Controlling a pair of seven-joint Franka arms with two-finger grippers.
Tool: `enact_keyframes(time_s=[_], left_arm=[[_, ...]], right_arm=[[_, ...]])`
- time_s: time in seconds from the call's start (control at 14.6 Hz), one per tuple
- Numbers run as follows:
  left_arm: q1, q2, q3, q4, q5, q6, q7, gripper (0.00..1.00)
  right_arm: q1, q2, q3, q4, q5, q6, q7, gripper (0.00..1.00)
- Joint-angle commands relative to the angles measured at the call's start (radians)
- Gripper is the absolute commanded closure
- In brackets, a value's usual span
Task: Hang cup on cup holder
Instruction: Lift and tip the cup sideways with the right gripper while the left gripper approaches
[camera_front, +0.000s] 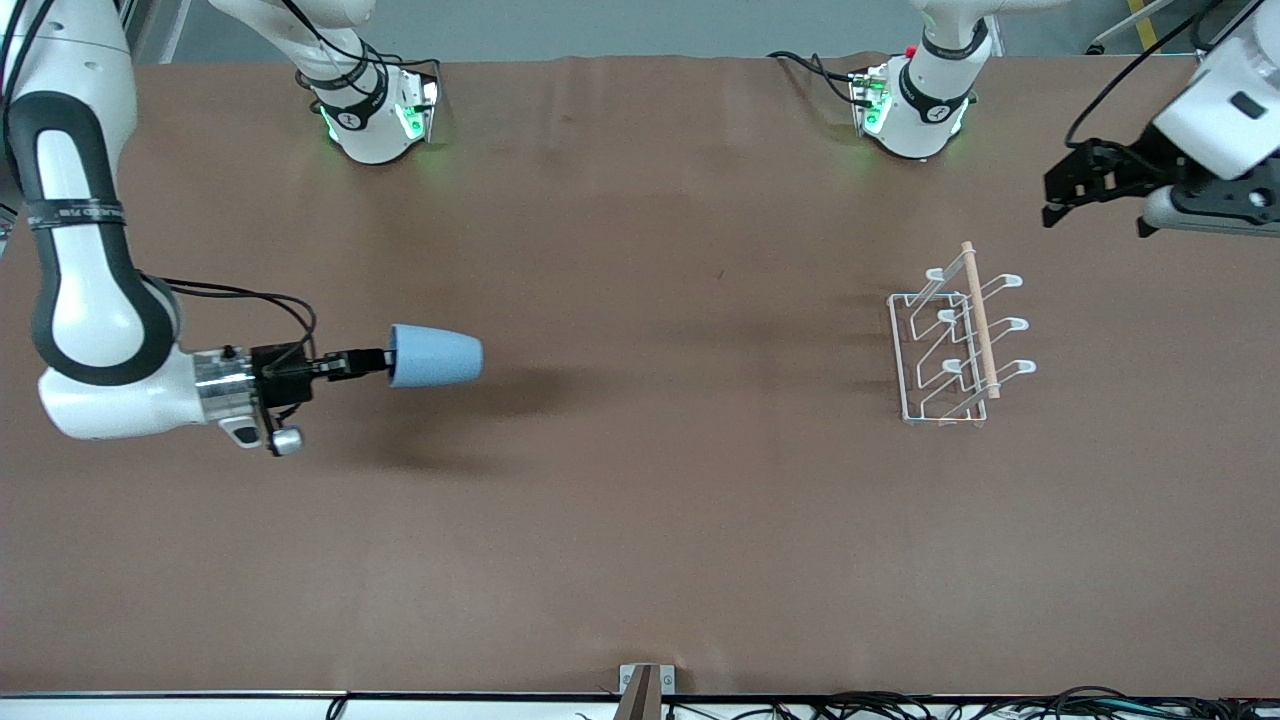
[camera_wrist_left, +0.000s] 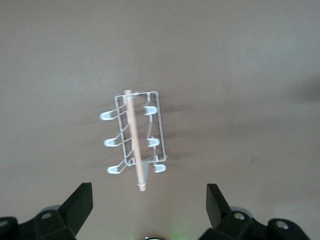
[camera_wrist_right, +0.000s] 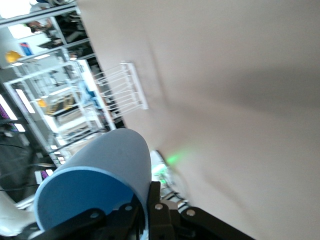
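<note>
My right gripper (camera_front: 385, 361) is shut on the rim of the light blue cup (camera_front: 436, 356), one finger inside the mouth and one outside. It holds the cup on its side above the table at the right arm's end, base toward the cup holder. The right wrist view shows the cup (camera_wrist_right: 100, 170) large at my right gripper (camera_wrist_right: 148, 212), with the cup holder (camera_wrist_right: 131, 93) small in the distance. That white wire cup holder (camera_front: 979, 330) with its wooden dowel stands at the left arm's end. My left gripper (camera_front: 1056, 196) hangs open and empty near the cup holder (camera_wrist_left: 135, 145), its fingers (camera_wrist_left: 80, 202) wide apart.
Both arm bases (camera_front: 375, 110) (camera_front: 915, 105) stand along the table's edge farthest from the front camera. A small metal bracket (camera_front: 645, 686) and cables sit at the nearest edge. Bare brown tabletop (camera_front: 680, 330) lies between the cup and the cup holder.
</note>
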Motion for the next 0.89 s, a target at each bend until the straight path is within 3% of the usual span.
enact_keyframes(time_s=[0.0, 0.14, 0.41, 0.82], left_arm=[[-0.059, 0.059, -0.066, 0.025, -0.005, 0.014, 0.012, 0.00], [-0.102, 0.071, -0.110, 0.025, -0.007, 0.086, 0.012, 0.00], [-0.205, 0.131, -0.187, 0.056, -0.005, 0.193, -0.006, 0.00], [-0.392, 0.300, -0.201, 0.225, 0.001, 0.313, 0.009, 0.00]], right_arm=[[0.031, -0.011, -0.001, -0.005, 0.168, -0.018, 0.068, 0.99], [0.075, -0.011, -0.002, -0.003, 0.238, -0.014, 0.068, 0.98], [0.161, -0.008, -0.002, 0.031, 0.243, -0.005, 0.070, 0.98], [0.198, -0.004, -0.004, 0.092, 0.238, -0.018, 0.125, 0.98]])
